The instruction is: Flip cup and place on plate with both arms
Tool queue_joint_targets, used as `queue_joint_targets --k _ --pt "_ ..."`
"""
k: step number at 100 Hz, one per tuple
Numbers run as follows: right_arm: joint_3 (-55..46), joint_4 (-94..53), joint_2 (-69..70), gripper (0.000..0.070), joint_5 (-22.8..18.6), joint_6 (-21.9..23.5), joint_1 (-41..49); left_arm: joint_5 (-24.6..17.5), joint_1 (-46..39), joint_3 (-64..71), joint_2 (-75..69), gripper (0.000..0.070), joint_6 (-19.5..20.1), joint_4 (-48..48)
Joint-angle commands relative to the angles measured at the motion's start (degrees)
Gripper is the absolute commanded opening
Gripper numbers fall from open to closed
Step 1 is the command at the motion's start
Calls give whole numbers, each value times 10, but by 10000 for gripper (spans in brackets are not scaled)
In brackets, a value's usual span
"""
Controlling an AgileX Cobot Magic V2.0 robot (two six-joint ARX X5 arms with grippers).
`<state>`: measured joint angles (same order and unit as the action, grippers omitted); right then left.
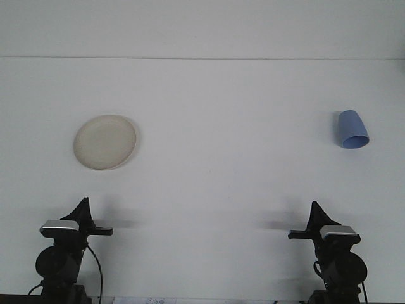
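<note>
A blue cup [352, 129] rests on the white table [228, 164] at the far right, its wider rim end toward me and its narrow base toward the back. A round cream plate [105, 142] lies flat at the left with nothing on it. My left gripper [83, 204] sits low at the front left, well short of the plate, and appears shut with nothing in it. My right gripper [314, 206] sits low at the front right, well short of the cup, and also looks shut and holds nothing.
The table's back edge [202, 58] meets a plain white wall. A wide stretch of bare tabletop separates the plate from the cup.
</note>
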<state>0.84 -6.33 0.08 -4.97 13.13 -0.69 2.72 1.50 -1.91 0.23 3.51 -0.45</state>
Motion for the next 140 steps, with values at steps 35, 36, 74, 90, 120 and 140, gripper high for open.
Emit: queue_joint_targets --k 35,36,74,90,120,140 --pt "168 8 67 322 56 40 0 0 -1 11 -1 15 -1 6" --pt "176 5 74 356 56 35 0 0 -1 11 -1 15 -1 6" --pt "401 -65 375 486 142 -180 -19 0 -1 11 -1 15 -1 6" --pt "444 -62 525 486 112 -192 -99 0 -1 11 -1 15 -1 6" --pt "455 31 693 486 -46 -278 -249 0 -1 11 -1 15 -1 6" --pt "455 150 794 485 -135 -277 -308 0 -1 11 -1 15 -1 6"
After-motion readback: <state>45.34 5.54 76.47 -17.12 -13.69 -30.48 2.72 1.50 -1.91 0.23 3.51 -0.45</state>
